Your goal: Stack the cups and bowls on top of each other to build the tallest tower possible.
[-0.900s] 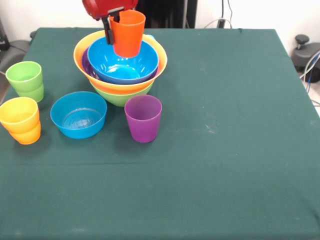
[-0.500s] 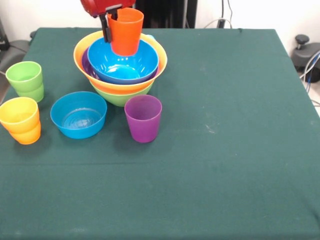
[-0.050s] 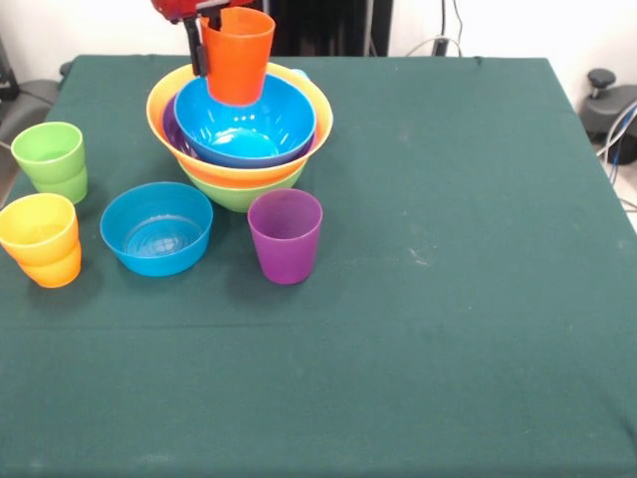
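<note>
— Where's the orange cup (image 3: 237, 57)?
— Pinched at its rim by the tool (image 3: 205, 40), hanging upright over the far side of the tower (image 3: 240, 139), above the blue bowl (image 3: 246, 121).
— And the drop point?
— Bowl's middle, nearer the camera and slightly right of the cup. Probably needs that shift before lowering.
</note>
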Controlling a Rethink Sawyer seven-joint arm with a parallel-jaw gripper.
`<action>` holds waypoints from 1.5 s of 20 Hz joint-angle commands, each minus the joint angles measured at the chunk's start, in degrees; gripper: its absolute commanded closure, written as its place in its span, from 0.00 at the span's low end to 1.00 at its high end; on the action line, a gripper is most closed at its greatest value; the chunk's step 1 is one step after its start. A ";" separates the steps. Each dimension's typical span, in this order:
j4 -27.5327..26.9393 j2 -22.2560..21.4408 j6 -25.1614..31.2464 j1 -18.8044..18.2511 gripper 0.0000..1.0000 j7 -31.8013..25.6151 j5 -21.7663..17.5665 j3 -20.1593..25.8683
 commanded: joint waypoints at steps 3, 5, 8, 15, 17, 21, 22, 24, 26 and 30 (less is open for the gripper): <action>-0.42 1.30 2.57 -0.35 1.00 -7.50 0.19 -1.94; -0.45 1.26 2.70 -0.28 1.00 -7.24 0.16 -2.05; -0.60 1.29 2.84 -0.07 0.00 -7.09 -0.06 -2.09; -0.60 1.32 2.61 0.12 0.00 -6.79 -0.17 -2.10; -0.53 1.55 2.02 0.08 0.00 -7.05 -0.15 -1.69; 0.20 1.47 0.35 0.05 0.00 -6.71 -0.22 -0.94; 0.37 1.46 0.28 0.15 0.00 -6.44 -0.35 -1.11; 0.90 1.23 -0.32 0.05 0.00 -5.82 -0.58 -1.29; 1.30 1.25 -0.83 -0.04 0.00 -5.44 -0.35 -1.10; 1.13 1.65 -0.78 0.26 0.00 -5.20 -0.15 -1.07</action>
